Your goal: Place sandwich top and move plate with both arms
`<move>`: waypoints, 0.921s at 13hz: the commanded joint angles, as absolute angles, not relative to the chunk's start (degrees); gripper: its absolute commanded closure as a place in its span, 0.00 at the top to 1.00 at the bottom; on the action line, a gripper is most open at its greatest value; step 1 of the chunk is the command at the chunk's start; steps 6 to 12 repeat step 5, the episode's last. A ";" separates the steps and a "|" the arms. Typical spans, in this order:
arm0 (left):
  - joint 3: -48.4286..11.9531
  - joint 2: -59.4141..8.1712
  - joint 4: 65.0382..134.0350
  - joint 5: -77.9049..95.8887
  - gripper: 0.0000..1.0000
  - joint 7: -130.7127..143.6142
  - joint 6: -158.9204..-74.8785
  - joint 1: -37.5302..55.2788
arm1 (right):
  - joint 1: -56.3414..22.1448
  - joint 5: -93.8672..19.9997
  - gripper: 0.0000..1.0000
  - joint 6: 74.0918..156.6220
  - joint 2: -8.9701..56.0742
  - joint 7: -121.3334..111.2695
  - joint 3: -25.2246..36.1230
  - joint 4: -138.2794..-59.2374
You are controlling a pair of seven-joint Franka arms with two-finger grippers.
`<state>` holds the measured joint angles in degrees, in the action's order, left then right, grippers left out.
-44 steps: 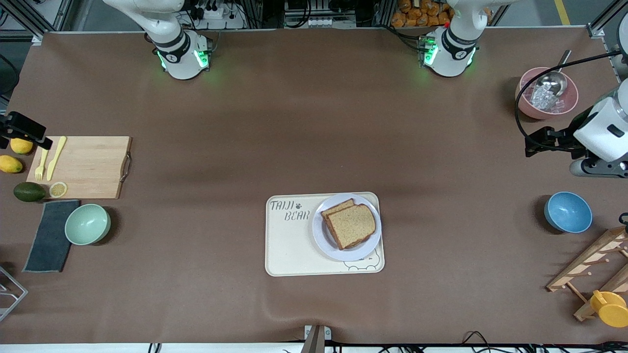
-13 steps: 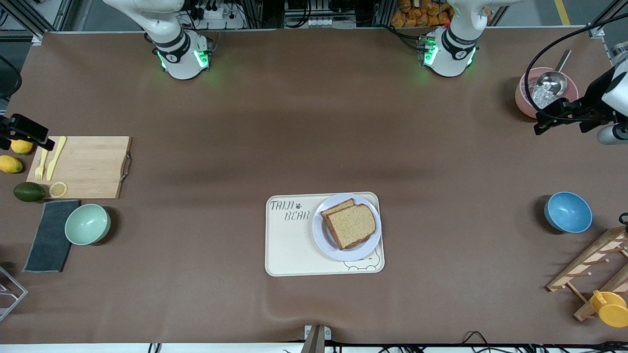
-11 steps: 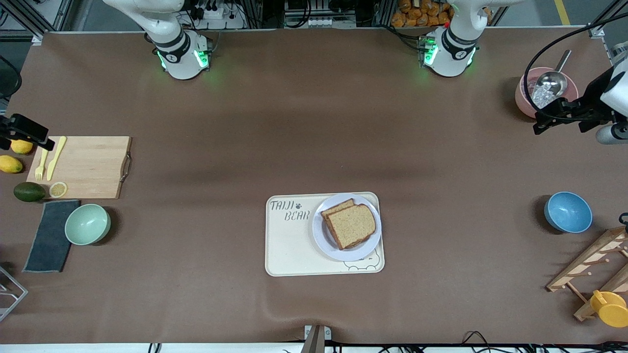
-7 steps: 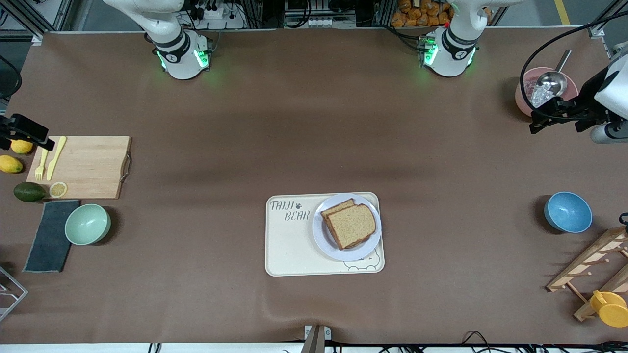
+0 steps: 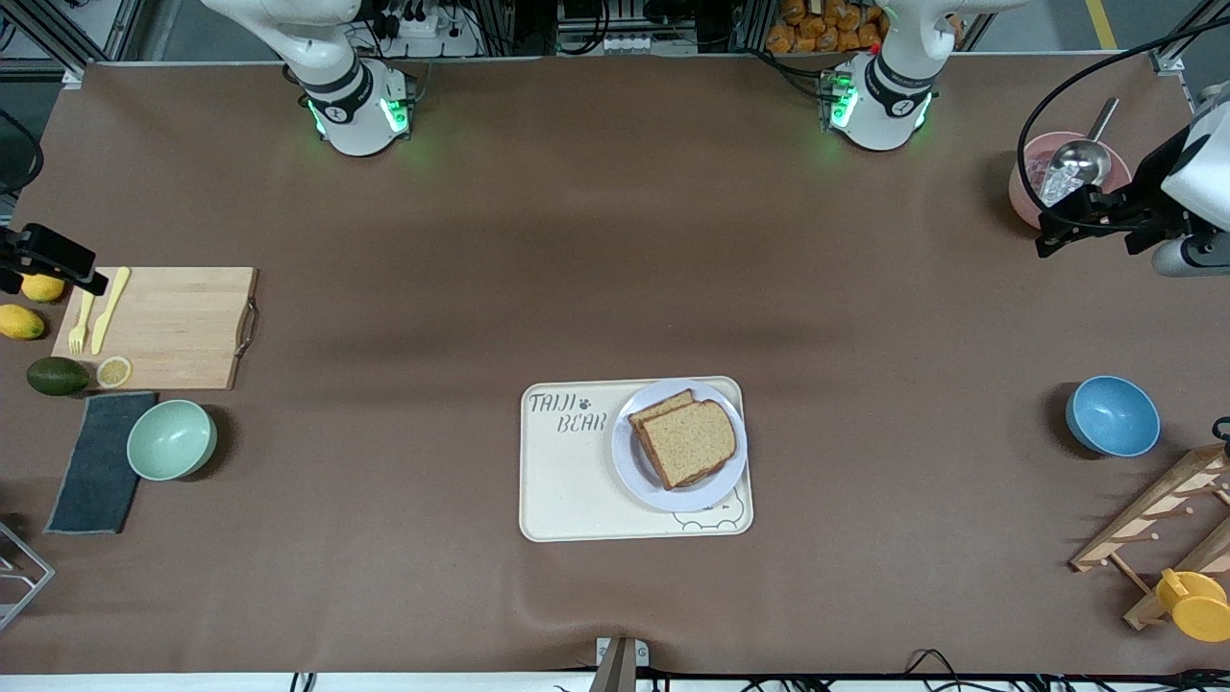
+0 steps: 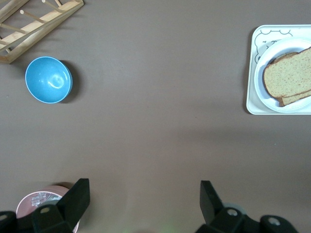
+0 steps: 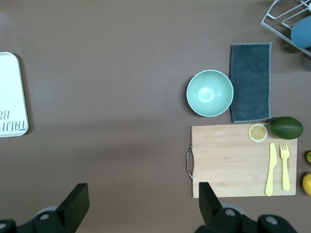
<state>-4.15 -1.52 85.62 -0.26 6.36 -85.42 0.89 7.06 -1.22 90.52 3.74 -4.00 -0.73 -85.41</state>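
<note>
The speckled tan bread slice (image 5: 688, 443) lies atop a second slice on the small round pale plate (image 5: 638, 476), which sits on the cream rectangular bear tray (image 5: 567, 481), so the topping step looks done. Well away from the tray, the left pincer (image 5: 1049, 229) hangs wide open and empty over the pink bowl (image 5: 1030, 188); the right pincer (image 5: 48, 261), equally open and empty, waits beside the wooden cutting board (image 5: 173, 327). Bare counter (image 5: 615, 240) surrounds the tray; nothing blocks either approach.
</note>
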 commanded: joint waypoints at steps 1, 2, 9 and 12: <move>-3.34 -0.09 86.31 0.62 1.00 5.71 -85.08 1.49 | 8.09 -1.23 1.00 90.17 4.04 -4.39 -1.41 -84.90; -3.34 0.00 86.31 0.53 1.00 5.80 -85.08 1.49 | 8.09 -1.23 1.00 90.18 4.04 -4.39 -1.41 -84.99; -3.34 0.35 86.40 0.62 1.00 6.24 -84.20 1.49 | 8.00 -1.32 1.00 90.09 4.04 -4.39 -1.41 -85.08; -3.34 0.35 86.40 0.62 1.00 6.24 -84.20 1.49 | 8.00 -1.32 1.00 90.09 4.04 -4.39 -1.41 -85.08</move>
